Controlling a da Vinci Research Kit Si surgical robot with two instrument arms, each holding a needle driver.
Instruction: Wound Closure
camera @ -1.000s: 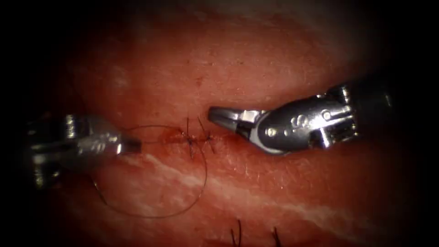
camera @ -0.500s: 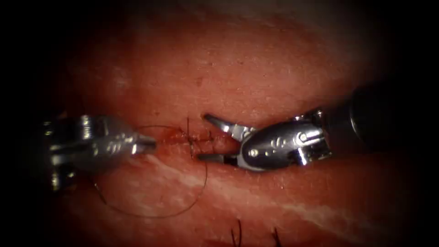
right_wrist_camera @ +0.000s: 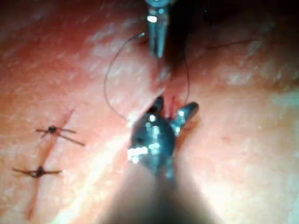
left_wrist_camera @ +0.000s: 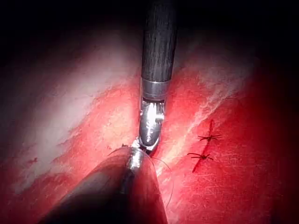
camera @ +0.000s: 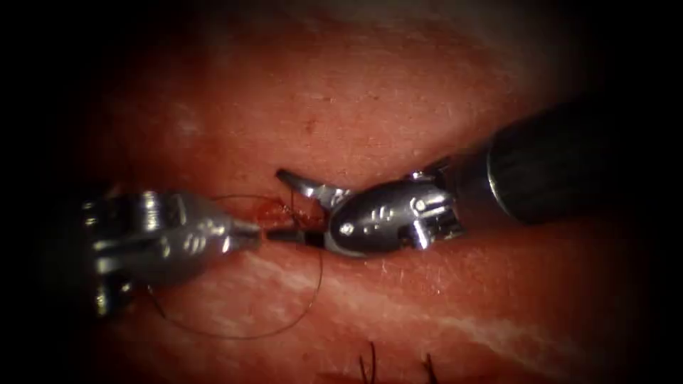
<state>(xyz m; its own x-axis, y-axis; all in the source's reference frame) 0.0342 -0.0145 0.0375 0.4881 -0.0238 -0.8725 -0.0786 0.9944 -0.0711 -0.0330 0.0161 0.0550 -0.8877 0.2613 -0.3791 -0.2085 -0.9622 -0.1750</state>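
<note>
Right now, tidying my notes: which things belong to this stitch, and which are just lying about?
In the job: left pincer, shut on thread; right pincer, open, empty; cut; tissue.
Lying about: two tied stitches.

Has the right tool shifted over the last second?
Yes. The right tool has moved left toward the left tool, and its open jaws now straddle the knotted stitches on the cut that it sat right of before.

No readable text, label, number or sign stands on anything in these views.
</note>
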